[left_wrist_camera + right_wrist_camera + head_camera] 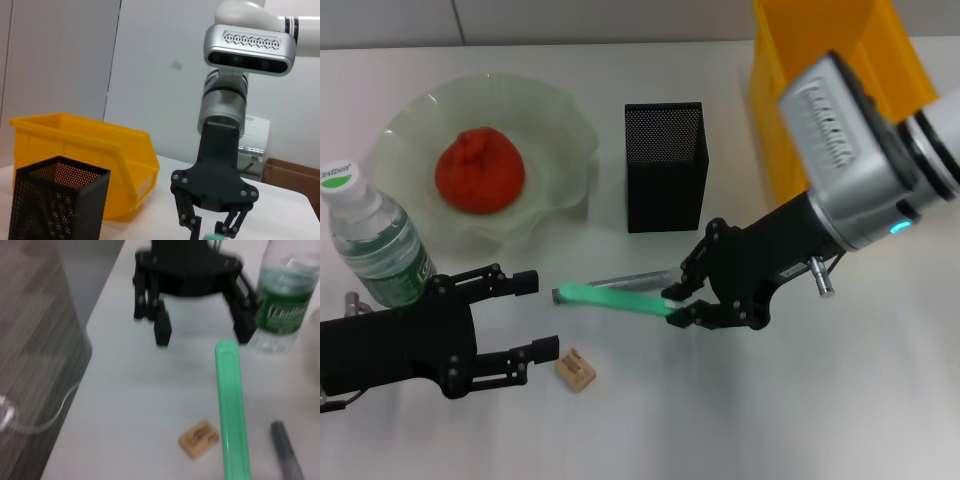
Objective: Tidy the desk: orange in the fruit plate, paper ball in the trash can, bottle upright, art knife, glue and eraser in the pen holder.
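My right gripper (678, 303) is shut on one end of the green art knife (610, 298), which sticks out to the left just above the table in front of the pen holder (665, 165). The grey glue stick (630, 279) lies right behind the knife. The tan eraser (576, 370) lies nearer the front edge. My left gripper (534, 316) stands open beside the upright bottle (375, 240). The orange (479, 170) sits in the fruit plate (555, 130). The yellow trash can (820, 60) stands at the back right. The paper ball is out of view.
The right wrist view looks along the knife (232, 410) toward the left gripper (200, 332), with the eraser (199, 439), glue stick (286, 450) and bottle (282, 310) around it. The left wrist view shows the pen holder (55, 205), trash can (100, 155) and right gripper (212, 230).
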Motion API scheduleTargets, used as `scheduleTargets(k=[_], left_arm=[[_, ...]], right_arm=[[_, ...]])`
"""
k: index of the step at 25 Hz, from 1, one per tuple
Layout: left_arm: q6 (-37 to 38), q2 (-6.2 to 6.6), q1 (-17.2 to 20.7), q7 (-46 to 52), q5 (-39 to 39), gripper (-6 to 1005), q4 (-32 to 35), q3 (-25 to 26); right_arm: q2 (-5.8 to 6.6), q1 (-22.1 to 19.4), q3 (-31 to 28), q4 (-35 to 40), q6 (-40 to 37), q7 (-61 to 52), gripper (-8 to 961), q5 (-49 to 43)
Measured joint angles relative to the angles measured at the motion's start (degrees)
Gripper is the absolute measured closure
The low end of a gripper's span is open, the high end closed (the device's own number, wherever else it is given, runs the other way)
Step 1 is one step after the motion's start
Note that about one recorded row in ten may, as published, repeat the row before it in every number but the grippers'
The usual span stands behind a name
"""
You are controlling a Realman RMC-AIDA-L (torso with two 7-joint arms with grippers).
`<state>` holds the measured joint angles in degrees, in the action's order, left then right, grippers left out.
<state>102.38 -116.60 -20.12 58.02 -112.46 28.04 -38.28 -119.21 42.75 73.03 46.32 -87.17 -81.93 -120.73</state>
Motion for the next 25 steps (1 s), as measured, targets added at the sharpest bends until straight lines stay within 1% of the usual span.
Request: scheduleTargets(k=[1, 2, 3, 5, 6, 7, 8, 10, 11, 12, 13, 16, 17, 18, 21, 22, 25], left_arm=[[0.00, 0.00, 0.00, 0.00, 0.00, 218, 0.00, 0.00], [0.02, -0.01, -0.05, 0.00, 0.06, 218, 0.00, 0.04], [0.03, -0.03, -0.12, -0.01, 0.15, 218, 0.00, 0.05], [0.10, -0.22, -0.27, -0.01, 0.47, 218, 0.00, 0.05], [0.10, -0.22, -0.27, -0.01, 0.47, 218, 0.00, 0.05], [0.12, -0.43, -0.34, -0.02, 0.55, 218, 0.00, 0.05], [0.12, -0.43, -0.34, -0.02, 0.55, 218, 0.00, 0.05], [0.12, -0.61, -0.46, -0.02, 0.56, 218, 0.00, 0.05], [0.12, -0.67, -0.56, -0.02, 0.56, 218, -0.08, 0.05], [0.12, -0.69, -0.69, -0.02, 0.56, 218, -0.16, 0.05], [0.12, -0.76, -0.81, -0.02, 0.58, 218, -0.28, 0.06], [0.12, -0.88, -0.94, -0.02, 0.64, 218, -0.37, 0.10], [0.12, -1.14, -1.05, -0.02, 0.73, 218, -0.36, 0.14], [0.12, -1.14, -1.05, -0.02, 0.73, 218, -0.36, 0.14], [0.10, -1.45, -1.49, -0.02, 0.78, 218, -0.36, 0.54], [0.11, -1.47, -1.51, -0.02, 0.82, 218, -0.36, 0.67], [0.12, -1.54, -1.52, -0.02, 1.25, 218, -0.44, 0.77]], right_arm=[[0.00, 0.00, 0.00, 0.00, 0.00, 0.00, 776, 0.00], [-0.01, -1.74, -0.74, -0.49, 0.40, 1.91, 776, 3.19], [-0.01, -1.74, -0.74, -0.49, 0.40, 1.91, 776, 3.19], [-0.03, -4.31, -1.00, -2.38, 1.46, 5.60, 775, 8.60], [-0.03, -4.31, -1.00, -2.38, 1.46, 5.60, 775, 8.60], [-0.05, -5.69, -1.68, -4.71, 2.29, 8.93, 775, 12.07], [-0.05, -5.69, -1.68, -4.71, 2.29, 8.93, 775, 12.07], [-0.11, -6.99, -2.38, -8.95, 3.61, 14.20, 775, 17.29], [-0.11, -6.99, -2.38, -8.95, 3.61, 14.20, 775, 17.29], [-0.14, -7.41, -2.60, -12.42, 4.60, 17.79, 775, 20.92], [-0.14, -7.41, -2.60, -12.42, 4.60, 17.79, 775, 20.92], [-0.21, -7.89, -2.96, -17.40, 5.80, 23.49, 775, 26.45], [-0.27, -8.00, -2.99, -20.72, 6.01, 27.02, 775, 30.24], [-0.27, -8.00, -2.99, -20.72, 6.01, 27.02, 775, 30.24], [-0.30, -8.03, -3.01, -25.23, 6.00, 31.91, 775, 35.69], [-0.32, -8.07, -3.02, -27.84, 5.78, 34.44, 775, 38.45], [-0.44, -8.43, -2.98, -30.12, 5.54, 36.87, 775, 41.40]])
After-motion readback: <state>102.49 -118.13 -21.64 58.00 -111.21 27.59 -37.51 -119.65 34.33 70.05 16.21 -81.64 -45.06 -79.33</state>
